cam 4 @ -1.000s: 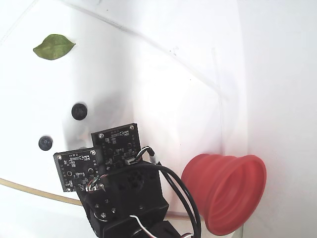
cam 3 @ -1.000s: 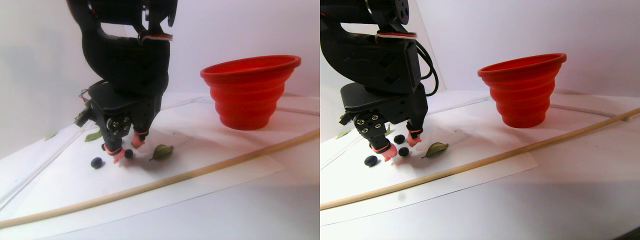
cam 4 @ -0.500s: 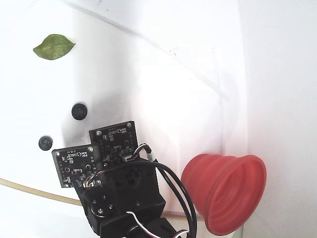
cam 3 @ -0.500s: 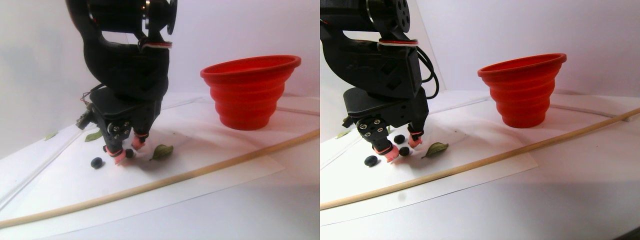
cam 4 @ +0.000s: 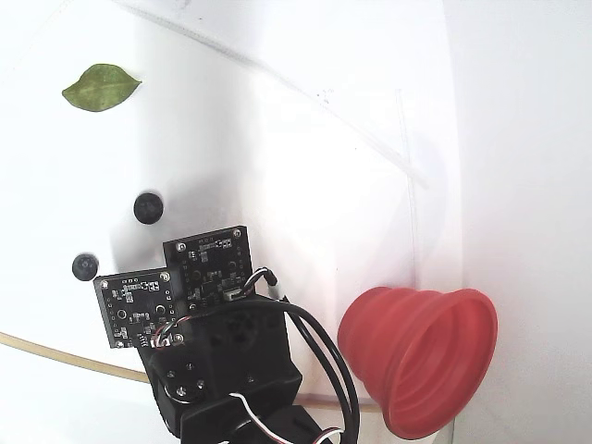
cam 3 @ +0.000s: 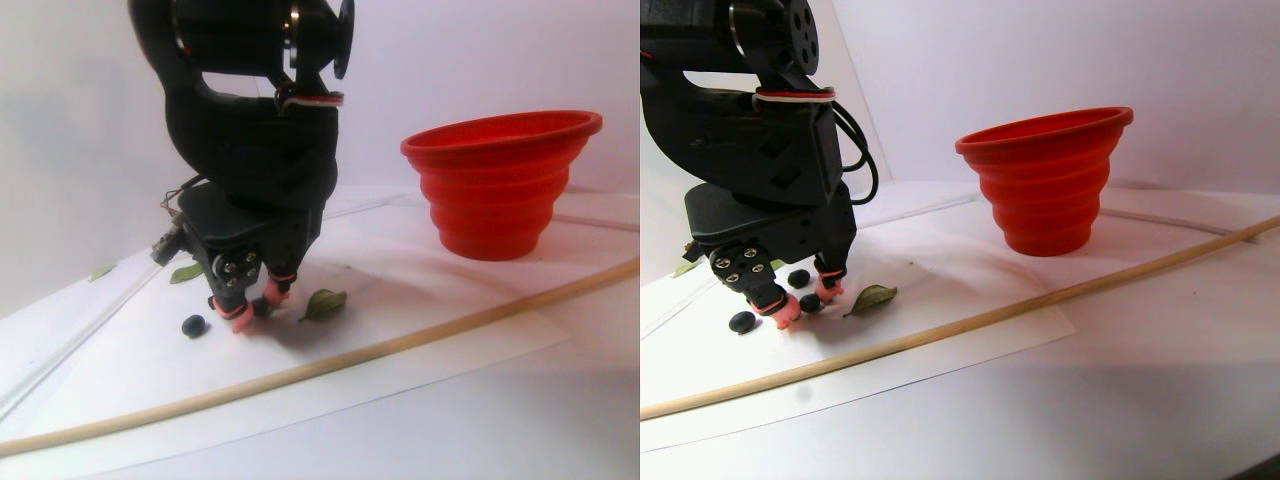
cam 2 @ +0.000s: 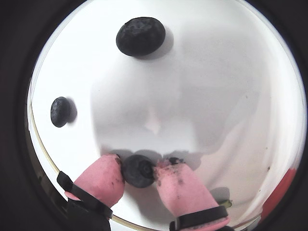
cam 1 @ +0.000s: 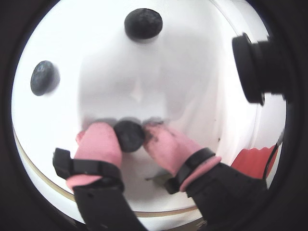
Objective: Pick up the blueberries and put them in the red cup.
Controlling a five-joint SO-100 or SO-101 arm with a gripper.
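My gripper has its pink fingertips pressed on both sides of one dark blueberry, low on the white paper; in the other wrist view the gripper pinches that same berry. Two more blueberries lie loose ahead of the fingers, one far and one to the left. The stereo pair view shows the gripper down at the paper, with a loose berry just left of it. The red cup stands upright to the right, well apart. In the fixed view the arm hides the fingertips; the cup sits lower right.
A green leaf lies just right of the fingers, and another leaf lies far off. A long wooden stick crosses the paper in front of the arm. Two circuit boards ride on the wrist.
The fingers have closed in from either side of the blueberry until they touch it. The arm has shifted slightly left in the fixed view. The loose berries and the cup have not moved.
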